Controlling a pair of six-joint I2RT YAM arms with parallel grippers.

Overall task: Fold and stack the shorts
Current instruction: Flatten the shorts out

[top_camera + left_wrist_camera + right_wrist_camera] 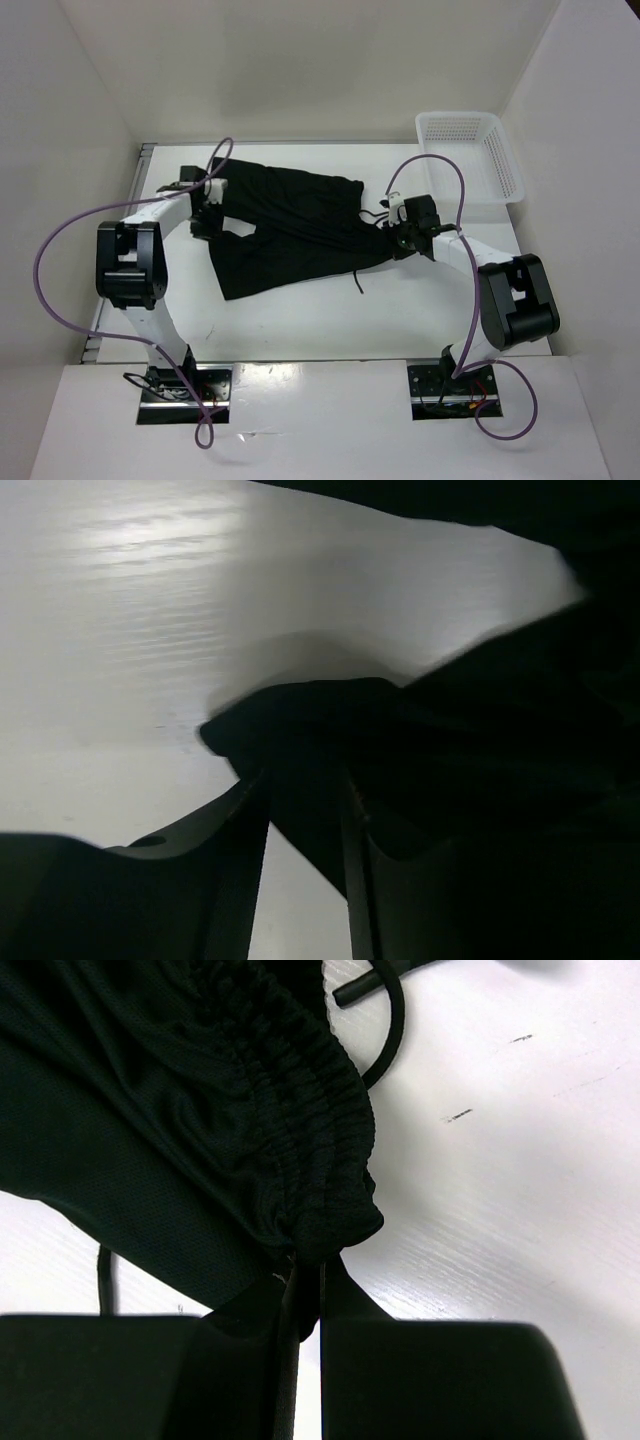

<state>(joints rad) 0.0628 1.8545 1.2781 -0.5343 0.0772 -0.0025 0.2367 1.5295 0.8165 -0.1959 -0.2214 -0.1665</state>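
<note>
the shorts [290, 230] lie spread across the centre of the top view on the white table [300, 325]. at their right end, the right gripper [308, 1278] is clamped tight on the bunched waistband [320, 1160]. at the left edge, the left gripper [300, 800] has cloth between part-open jaws; whether it actually grips, cannot tell.

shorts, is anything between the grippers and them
Nothing visible does. The right gripper is shut on the shorts at the waistband, the left gripper has their fabric between its fingers, and the basket sits apart.
</note>
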